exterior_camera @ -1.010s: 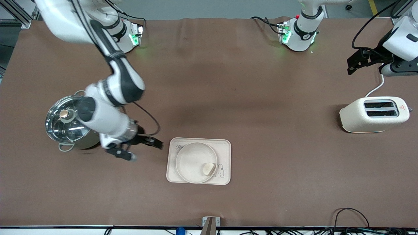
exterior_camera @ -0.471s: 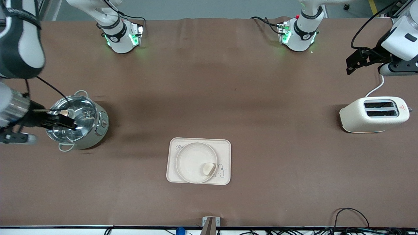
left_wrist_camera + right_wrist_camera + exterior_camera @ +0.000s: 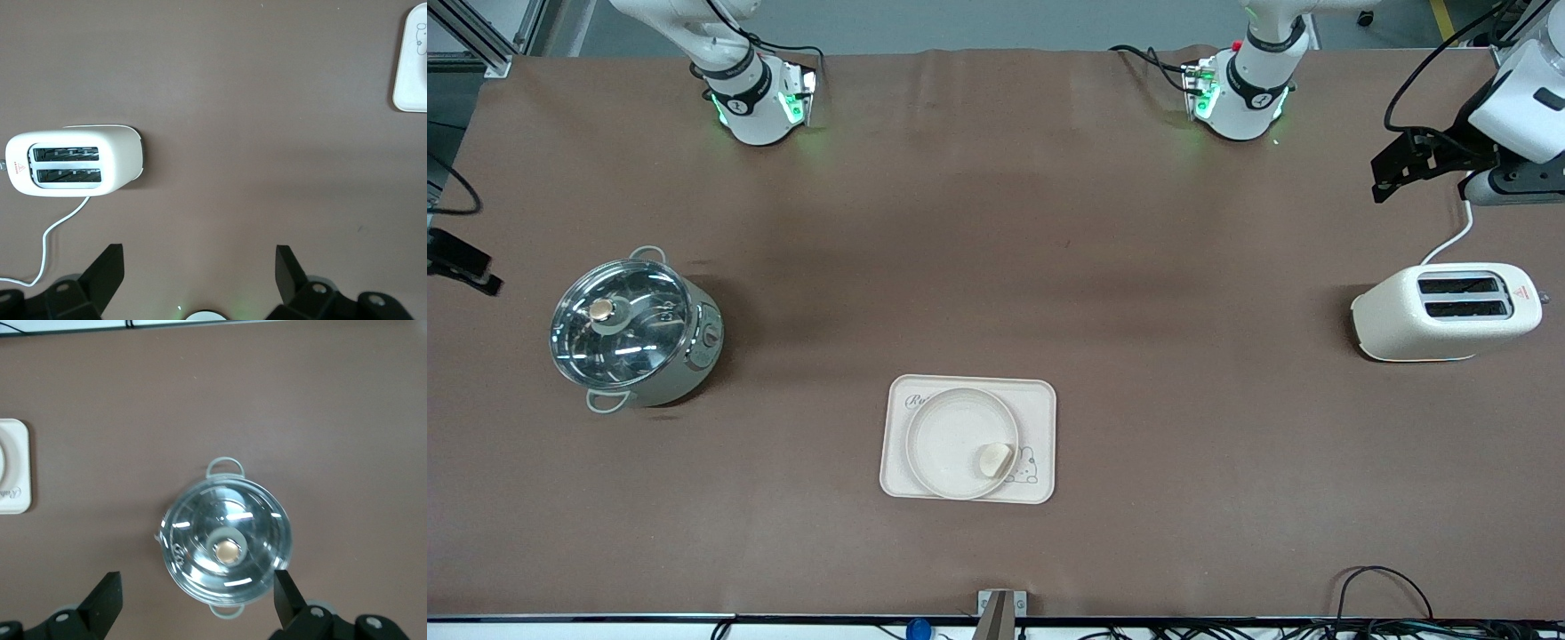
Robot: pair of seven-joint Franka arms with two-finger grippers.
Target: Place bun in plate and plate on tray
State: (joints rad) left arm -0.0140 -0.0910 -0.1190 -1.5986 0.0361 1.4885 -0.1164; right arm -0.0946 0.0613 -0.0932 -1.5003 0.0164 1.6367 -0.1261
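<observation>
Front view: we read the task as done, with the bun [image 3: 993,459] in the plate [image 3: 951,436], near the rim toward the left arm's end, and the plate on the tray [image 3: 1040,404] in the middle of the table [image 3: 996,222]. The main risk we see is a sweep by either arm back across the middle, which could clip the plate rim or shove the tray; the bun sits close to the rim, so a knock could roll it out. The left gripper [image 3: 1392,169] hangs at the left arm's end over the table, near the toaster [image 3: 1445,311]; only a dark edge of the right gripper [image 3: 463,267] shows at the right arm's end, near the lidded pot [image 3: 631,333]. Only the left arm appears parked; the right arm is still moving. Left wrist view: the left gripper [image 3: 199,263] has its jaws spread wide, empty, touching nothing; bare table lies below, with the toaster [image 3: 73,163] and its white cord [image 3: 53,230] near and a corner of the tray [image 3: 410,67] at the frame edge. The cord is a possible snag if this arm drops low. Right wrist view: the right gripper [image 3: 198,587] also has its jaws spread wide and empty, above the pot [image 3: 227,547] without touching it; a descent here would hit the glass lid knob. The tray [image 3: 13,467] edge shows well apart.
</observation>
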